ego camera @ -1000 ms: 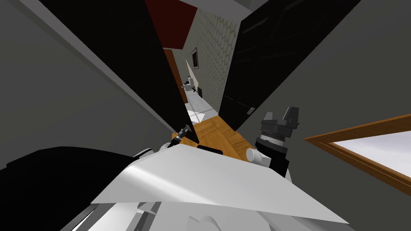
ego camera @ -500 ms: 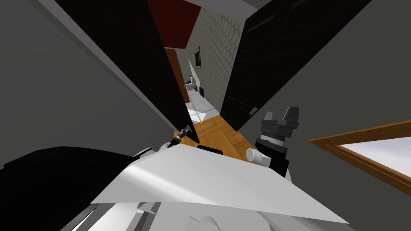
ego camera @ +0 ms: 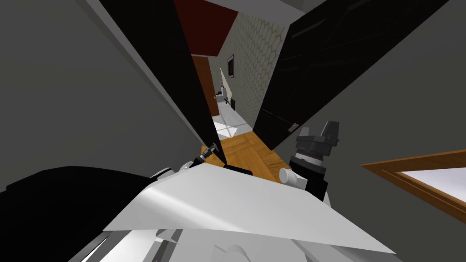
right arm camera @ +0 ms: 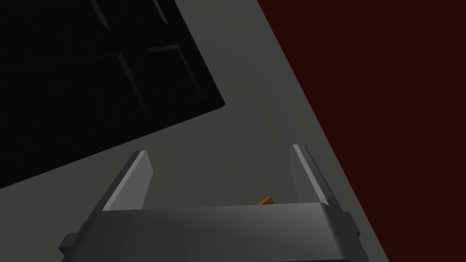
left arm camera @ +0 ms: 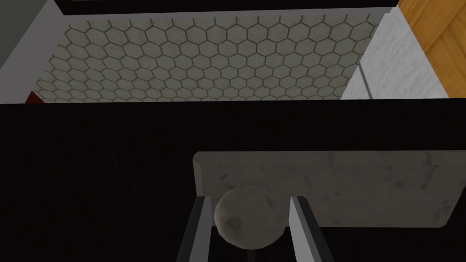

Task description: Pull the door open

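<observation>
Grey walls (ego camera: pixel 68 91) splay to either side of a wooden floor (ego camera: pixel 245 152) and a hex-patterned corridor wall (ego camera: pixel 255 59) in the head view, where the black door (ego camera: pixel 182 82) stands ajar, its free edge at the left gripper (ego camera: pixel 210 149). Compared with a second ago the whole scene has slid sideways, the wood-framed window (ego camera: pixel 409 173) included, so the shift is the robot's own turn or step. The gap beside the door looks slightly wider, which suggests the pull is under way, though the leaf is far from fully open. The right gripper (ego camera: pixel 317 130) hangs near a second dark panelled door (ego camera: pixel 327 54). Left wrist view: the fingers (left arm camera: pixel 200 227) stand narrow, pressed to both sides of the round grey knob (left arm camera: pixel 249 217), which sits on a pale plate (left arm camera: pixel 364 186) on the black door face. Right wrist view: the fingers (right arm camera: pixel 132 179) are spread wide and hold nothing.
</observation>
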### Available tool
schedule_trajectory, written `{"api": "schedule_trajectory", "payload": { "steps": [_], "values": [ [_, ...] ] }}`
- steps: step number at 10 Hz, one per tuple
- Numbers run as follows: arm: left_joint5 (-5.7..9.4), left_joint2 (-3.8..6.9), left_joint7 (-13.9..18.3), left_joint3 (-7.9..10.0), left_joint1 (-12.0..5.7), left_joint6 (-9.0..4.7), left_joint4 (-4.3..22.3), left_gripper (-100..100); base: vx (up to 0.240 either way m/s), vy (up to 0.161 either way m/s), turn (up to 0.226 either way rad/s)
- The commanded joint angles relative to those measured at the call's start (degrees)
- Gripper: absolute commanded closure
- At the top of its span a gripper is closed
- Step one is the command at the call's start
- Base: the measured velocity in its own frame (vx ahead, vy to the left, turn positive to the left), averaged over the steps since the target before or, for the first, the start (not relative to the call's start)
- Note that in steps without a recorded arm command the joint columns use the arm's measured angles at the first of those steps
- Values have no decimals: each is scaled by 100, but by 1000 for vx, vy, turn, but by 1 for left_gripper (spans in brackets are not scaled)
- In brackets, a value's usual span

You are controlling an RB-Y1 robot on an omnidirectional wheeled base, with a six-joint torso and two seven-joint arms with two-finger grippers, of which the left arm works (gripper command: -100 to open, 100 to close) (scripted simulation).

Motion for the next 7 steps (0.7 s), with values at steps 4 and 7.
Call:
{"api": "schedule_trajectory", "payload": {
  "steps": [4, 7],
  "values": [
    [-384, -17, 131, -41, -4, -156, -57, 100, -13, 32, 50],
    [-679, -5, 236, -44, -13, -308, -39, 100, 7, 52, 67]
  ]
}}
